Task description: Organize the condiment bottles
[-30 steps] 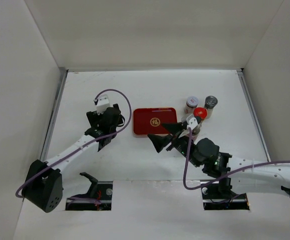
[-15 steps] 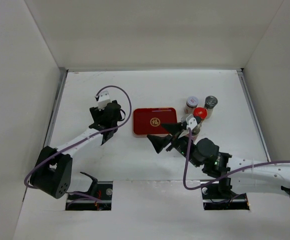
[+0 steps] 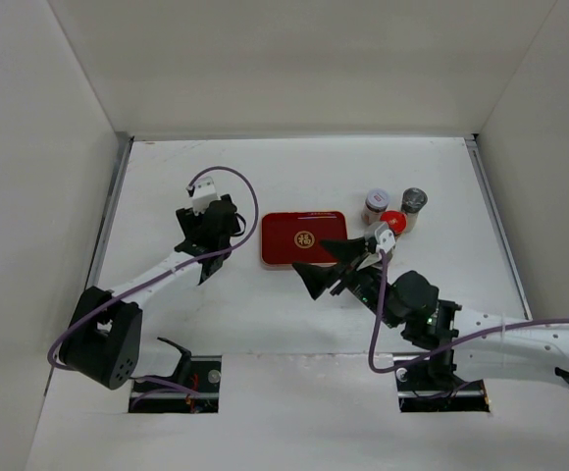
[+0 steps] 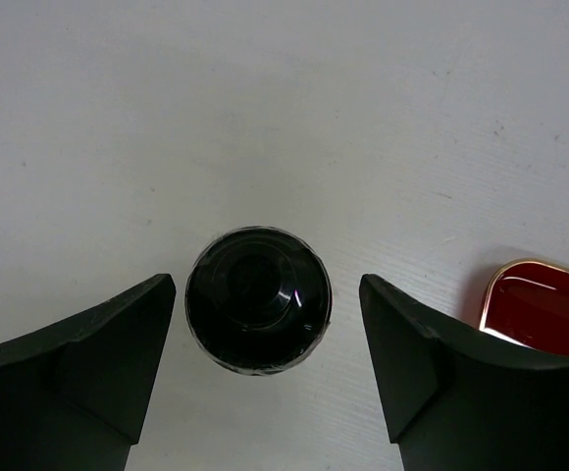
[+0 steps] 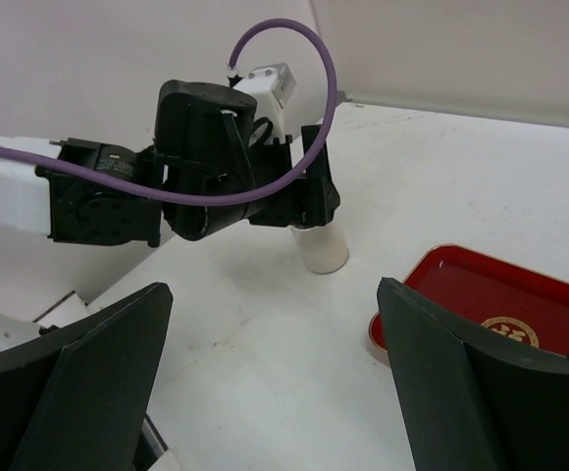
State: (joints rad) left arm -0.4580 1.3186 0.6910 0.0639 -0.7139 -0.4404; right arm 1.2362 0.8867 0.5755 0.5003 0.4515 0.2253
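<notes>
The short white bottle with a black cap (image 4: pixel 258 299) stands on the table between the fingers of my left gripper (image 4: pixel 267 289), which is open with a gap on each side of the cap. The right wrist view shows that bottle's white body (image 5: pixel 324 250) under the left gripper. In the top view the left gripper (image 3: pixel 221 235) hides it. My right gripper (image 3: pixel 326 267) is open and empty, near the tray's front right corner. The white-lidded jar (image 3: pixel 376 204), grey-lidded shaker (image 3: pixel 414 200) and red-lidded jar (image 3: pixel 393 220) stand together right of the tray. The tall dark bottle is not visible.
The red rectangular tray (image 3: pixel 286 250) with a gold emblem lies at the table's middle, holding nothing; its corner shows in the left wrist view (image 4: pixel 549 304) and its near edge in the right wrist view (image 5: pixel 441 285). White walls enclose the table on three sides.
My left arm has swung so the gripper sits slightly farther back, over the short white bottle. My right arm has shifted slightly right.
</notes>
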